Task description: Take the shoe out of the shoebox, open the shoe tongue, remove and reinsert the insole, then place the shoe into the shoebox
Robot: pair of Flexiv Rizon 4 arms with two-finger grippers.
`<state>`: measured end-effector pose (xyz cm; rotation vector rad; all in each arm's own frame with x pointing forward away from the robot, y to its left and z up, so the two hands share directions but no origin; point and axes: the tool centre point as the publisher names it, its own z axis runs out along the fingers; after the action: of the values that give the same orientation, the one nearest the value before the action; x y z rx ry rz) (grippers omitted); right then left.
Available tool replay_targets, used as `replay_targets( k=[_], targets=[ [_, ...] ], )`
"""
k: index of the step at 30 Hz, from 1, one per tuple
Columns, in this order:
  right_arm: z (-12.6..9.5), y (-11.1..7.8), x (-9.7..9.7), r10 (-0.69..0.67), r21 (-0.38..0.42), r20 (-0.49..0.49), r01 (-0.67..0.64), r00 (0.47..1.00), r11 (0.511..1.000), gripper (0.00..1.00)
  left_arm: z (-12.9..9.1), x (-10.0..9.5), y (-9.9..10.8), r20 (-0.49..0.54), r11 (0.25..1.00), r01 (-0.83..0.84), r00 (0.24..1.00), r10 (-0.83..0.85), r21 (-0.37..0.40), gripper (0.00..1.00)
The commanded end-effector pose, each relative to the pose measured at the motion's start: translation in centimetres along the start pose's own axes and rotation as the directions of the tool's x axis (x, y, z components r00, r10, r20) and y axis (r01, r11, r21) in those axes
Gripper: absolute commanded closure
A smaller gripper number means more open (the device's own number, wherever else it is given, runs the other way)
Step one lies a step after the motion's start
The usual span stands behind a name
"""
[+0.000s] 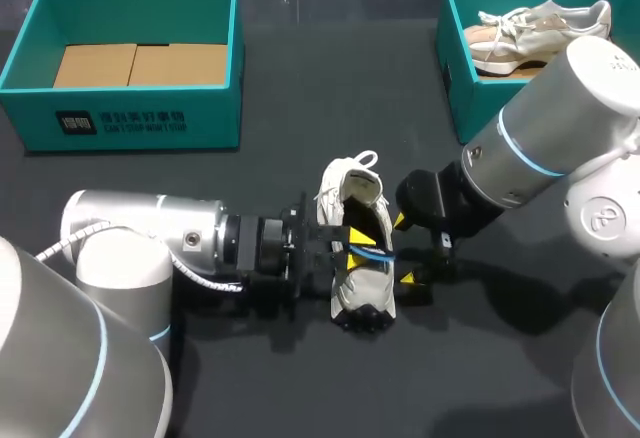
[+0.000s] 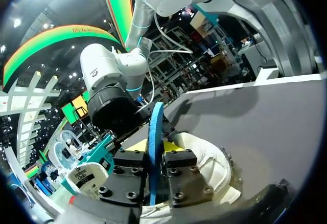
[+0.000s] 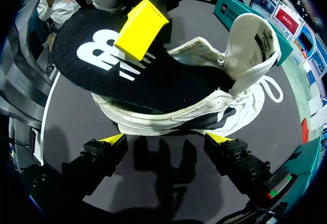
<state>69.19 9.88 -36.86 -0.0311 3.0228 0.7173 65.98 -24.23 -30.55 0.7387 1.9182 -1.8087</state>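
**Shoe out and tongue open; insole in the left gripper's clamp, boxing not yet done.**
The shoe (image 1: 360, 258) lies mid-table (image 1: 300, 388), well off every edge. The left gripper (image 1: 355, 246) has its fingers pinched on the insole (image 3: 102, 65), held on edge at the shoe's opening; I cannot tell whether it is coming out or going in. The right gripper (image 1: 404, 250) hovers just beside the shoe, fingers apart, holding nothing. The shoebox (image 1: 140, 118) sits at the far-left corner and a second box (image 1: 460, 98) at the far-right; the bare table between them looks like ample carrying room.
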Motion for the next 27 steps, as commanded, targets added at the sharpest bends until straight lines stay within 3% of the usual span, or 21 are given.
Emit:
replay_targets(
  k=[1, 9, 12, 14, 15, 16, 17, 23, 27],
  targets=[
    [0.0, -0.1, 0.0, -0.001, -0.001, 0.001, 0.001, 1.000, 1.000, 0.00, 0.5, 0.0, 1.0, -0.013, 1.000, -0.009, 1.000, 0.009, -0.018, 1.00],
    [0.0, -0.1, 0.0, -0.001, -0.001, 0.001, 0.001, 1.000, 1.000, 0.00, 0.6, -0.2, 4.6, -0.003, 0.996, -0.004, 1.000, 0.003, -0.086, 1.00],
    [0.0, -0.1, 0.0, -0.001, -0.001, 0.001, 0.001, 1.000, 1.000, 0.00, 0.5, -0.2, 5.1, 0.007, 0.996, 0.016, 1.000, -0.016, -0.088, 1.00],
    [0.0, -0.1, 0.0, -0.001, -0.001, 0.001, 0.001, 1.000, 1.000, 0.00, 0.2, -0.2, 4.7, 0.012, 0.996, 0.029, 1.000, -0.028, -0.082, 1.00],
    [0.0, -0.1, 0.0, -0.001, -0.001, 0.001, 0.001, 1.000, 1.000, 0.00, 0.1, -0.2, 4.3, 0.011, 0.997, 0.032, 0.999, -0.031, -0.075, 0.92],
    [0.0, -0.1, 0.0, -0.001, -0.001, 0.001, 0.001, 1.000, 1.000, 0.00, 0.0, -0.2, 3.8, 0.014, 0.997, 0.034, 0.999, -0.033, -0.063, 0.73],
    [0.0, -0.1, 0.0, -0.001, -0.001, 0.001, 0.001, 1.000, 1.000, 0.00, -0.2, -0.3, 3.4, 0.018, 0.998, 0.039, 0.999, -0.038, -0.052, 0.67],
    [0.0, -0.1, 0.0, -0.001, -0.001, 0.001, 0.001, 1.000, 1.000, 0.00, -0.9, -0.5, 0.9, 0.035, 0.999, 0.035, 0.999, -0.035, 0.012, 0.62],
    [0.0, -0.1, 0.0, -0.001, -0.001, 0.001, 0.001, 1.000, 1.000, 0.00, -0.5, -0.3, 0.4, 0.010, 0.999, 0.036, 0.999, -0.036, 0.024, 0.61]
  ],
)
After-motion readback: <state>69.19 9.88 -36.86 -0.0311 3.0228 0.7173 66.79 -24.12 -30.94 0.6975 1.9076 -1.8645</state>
